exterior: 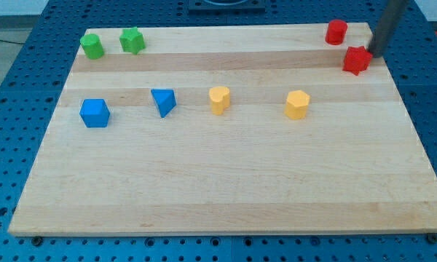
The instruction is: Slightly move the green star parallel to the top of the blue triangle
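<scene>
Bare wood (226,189) fills the bottom of the view, part of a big wooden board lying on a blue table with little holes (14,145).

Further up the board sits a row of four blocks. From the view's left they are a blue cube (95,113), a blue triangle (163,101), a yellow heart-like block (219,100) and a yellow block (297,104) with flat sides.

At the board's top left corner stand two green blocks side by side but not touching. The left one is a rounded green block (92,46). The right one is the green star (132,41). The star is above the blue triangle and a little to its left, well apart from it.

At the top right corner are a red round block (336,31) and, just below it, a red block (357,60) with points.

The dark rod comes down from the view's top right. The rod's tip (373,54) is right beside the pointy red block, on its right, seeming to touch it. It holds nothing. It is far from the green star.
</scene>
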Available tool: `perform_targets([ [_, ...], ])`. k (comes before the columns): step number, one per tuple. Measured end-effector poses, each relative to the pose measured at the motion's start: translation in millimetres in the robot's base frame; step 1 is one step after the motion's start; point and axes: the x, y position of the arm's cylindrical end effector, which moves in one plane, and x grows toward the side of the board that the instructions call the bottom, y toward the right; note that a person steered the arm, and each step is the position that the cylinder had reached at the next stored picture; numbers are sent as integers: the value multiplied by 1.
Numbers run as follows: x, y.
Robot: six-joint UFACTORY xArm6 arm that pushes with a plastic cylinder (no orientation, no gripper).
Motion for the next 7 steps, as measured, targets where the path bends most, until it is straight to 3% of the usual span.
perform_targets([
  [2,-11,-163],
  [3,-26,-271],
  [4,-84,-318],
  [6,-88,-482],
  [7,-76,-510],
])
